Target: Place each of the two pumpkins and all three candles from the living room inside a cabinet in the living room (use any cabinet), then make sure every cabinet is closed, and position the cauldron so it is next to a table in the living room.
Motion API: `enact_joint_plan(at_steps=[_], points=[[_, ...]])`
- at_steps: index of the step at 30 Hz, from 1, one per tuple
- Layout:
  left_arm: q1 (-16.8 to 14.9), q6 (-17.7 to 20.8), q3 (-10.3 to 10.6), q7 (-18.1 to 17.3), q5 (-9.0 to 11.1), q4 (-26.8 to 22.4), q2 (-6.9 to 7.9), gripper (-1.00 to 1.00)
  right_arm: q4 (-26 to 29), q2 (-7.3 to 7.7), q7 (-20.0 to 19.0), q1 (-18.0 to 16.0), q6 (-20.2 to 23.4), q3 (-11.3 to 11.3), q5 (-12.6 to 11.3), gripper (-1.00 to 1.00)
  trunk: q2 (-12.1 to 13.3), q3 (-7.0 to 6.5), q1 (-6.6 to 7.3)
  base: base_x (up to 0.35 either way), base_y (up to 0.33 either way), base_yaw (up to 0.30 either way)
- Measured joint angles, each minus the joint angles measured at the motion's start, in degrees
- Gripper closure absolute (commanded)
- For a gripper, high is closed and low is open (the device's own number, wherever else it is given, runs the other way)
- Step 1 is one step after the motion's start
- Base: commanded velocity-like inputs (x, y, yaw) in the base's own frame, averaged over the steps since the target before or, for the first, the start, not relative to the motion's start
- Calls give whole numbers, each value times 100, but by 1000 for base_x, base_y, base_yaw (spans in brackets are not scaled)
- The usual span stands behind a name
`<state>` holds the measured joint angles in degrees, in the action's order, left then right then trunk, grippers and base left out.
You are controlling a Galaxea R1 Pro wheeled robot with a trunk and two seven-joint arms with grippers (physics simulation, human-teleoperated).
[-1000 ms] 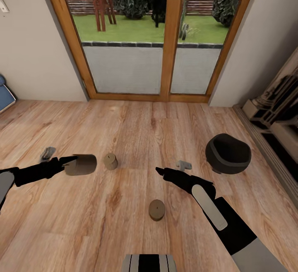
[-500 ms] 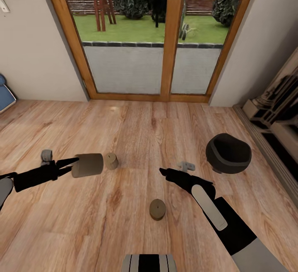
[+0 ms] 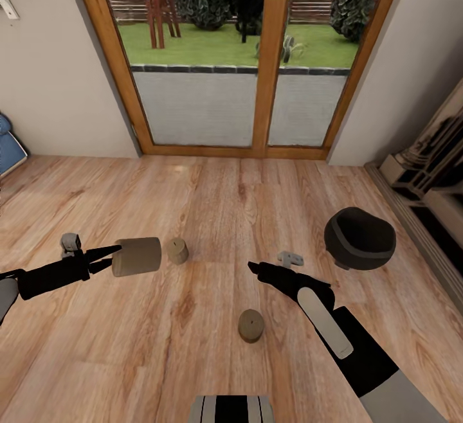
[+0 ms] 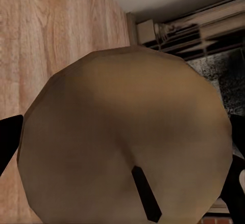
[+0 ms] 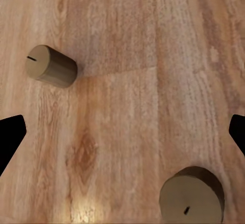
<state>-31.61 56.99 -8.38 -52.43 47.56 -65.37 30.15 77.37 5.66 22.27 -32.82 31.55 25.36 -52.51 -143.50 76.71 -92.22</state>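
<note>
The left gripper (image 3: 114, 254) is clamped on a candle (image 3: 137, 256), holding it on its side above the wooden floor (image 3: 212, 198) with the wick end facing back toward the wrist, so I take it this one is meant for the cabinet. Another candle (image 3: 178, 251) stands upright on the boards just beside the carried one, and a third (image 3: 251, 326) stands nearer the robot, between the two arms. The right gripper (image 3: 255, 269) hangs empty with its fingers spread wide, aimed down at the floor between those two, probably lining up a second pickup. The cauldron (image 3: 359, 238) sits off to the right, upright with its mouth facing up, near the fireplace surround (image 3: 424, 179).
</note>
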Motion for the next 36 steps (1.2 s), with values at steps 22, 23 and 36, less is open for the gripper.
enact_joint_plan(at_steps=[22,23,36], points=[[0,-1,62,-7,2,-3,0,100,-167,-15,98,-23,196,-34,-54,-100,0,0,0,17,88,0],[0,-1,64,-8,1,-6,0,100,-276,-24,197,-36,327,-38,-67,-100,0,0,0,3,9,0],[0,-1,77,-9,4,-10,-1,100,-1437,-1168,1573,-192,728,-47,-45,-100,0,0,0,1,5,0]])
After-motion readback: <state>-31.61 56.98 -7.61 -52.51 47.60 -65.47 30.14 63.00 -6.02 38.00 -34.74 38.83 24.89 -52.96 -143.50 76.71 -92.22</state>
